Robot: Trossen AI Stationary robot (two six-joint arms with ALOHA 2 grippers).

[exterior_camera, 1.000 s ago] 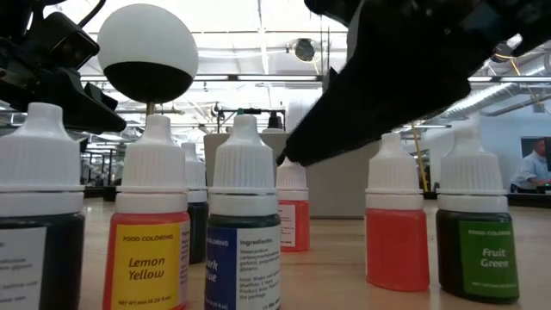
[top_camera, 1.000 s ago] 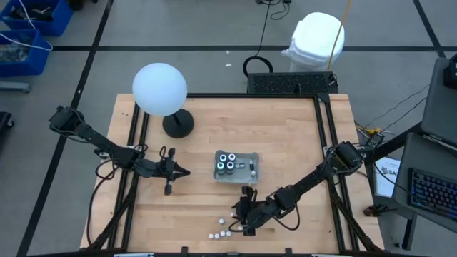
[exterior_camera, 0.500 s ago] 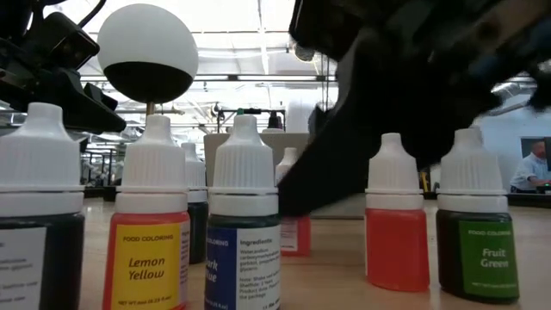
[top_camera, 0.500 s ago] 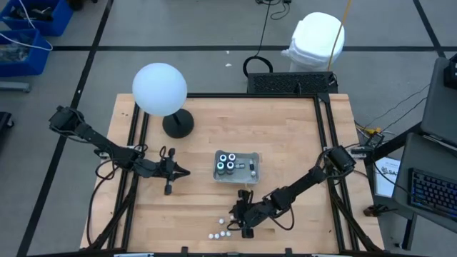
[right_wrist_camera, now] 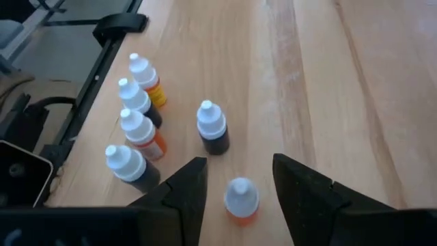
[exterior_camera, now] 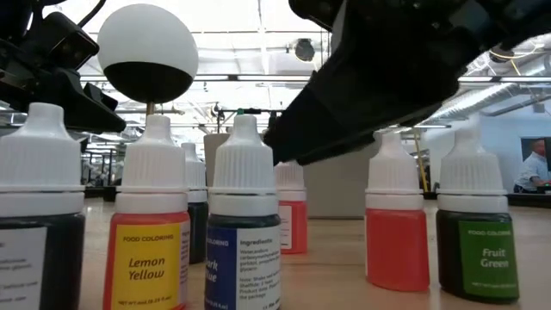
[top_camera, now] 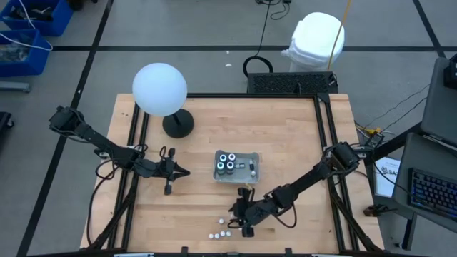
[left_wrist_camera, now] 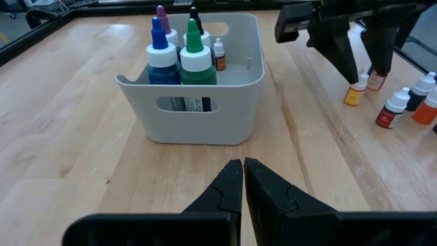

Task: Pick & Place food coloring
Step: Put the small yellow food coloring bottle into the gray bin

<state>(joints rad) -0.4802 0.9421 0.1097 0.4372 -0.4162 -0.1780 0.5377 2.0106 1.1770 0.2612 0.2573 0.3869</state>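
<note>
Now the right gripper [right_wrist_camera: 235,179] hangs with jaws spread over an orange food coloring bottle [right_wrist_camera: 241,200], gripping nothing, by the table's front edge; the left gripper [left_wrist_camera: 243,179] waits pinched shut beside the bin [left_wrist_camera: 198,109].

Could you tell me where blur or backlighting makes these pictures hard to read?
Low view: the right gripper is a dark, backlit silhouette against bright ceiling lights, while the Lemon Yellow bottle label reads clearly. Right wrist view: the orange bottle between the open fingers looks soft.
</note>
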